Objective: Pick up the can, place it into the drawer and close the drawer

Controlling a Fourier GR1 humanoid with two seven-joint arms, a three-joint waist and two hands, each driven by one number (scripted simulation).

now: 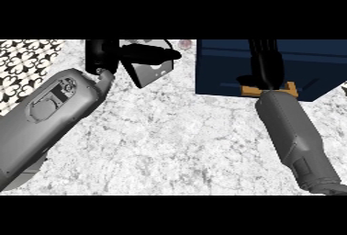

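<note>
The navy drawer (224,69) fills the upper right, with an orange handle (291,89) on its near edge. My right hand (265,64) lies over the drawer just above the handle, its fingers straight and pointing away from me, with nothing in it. Over the counter's upper left, my left hand (102,55) is raised with its fingers (149,53) pointing right and relaxed, holding nothing. A small pale pink round thing (185,44) shows at the far edge beside the drawer's left corner; I cannot tell whether it is the can. The drawer's inside looks dark.
The marble counter (176,137) spreads across the middle and the front. A black-and-white patterned surface (27,59) lies at the far left. A grey, black-edged box (152,71) shows just under the left hand's fingers.
</note>
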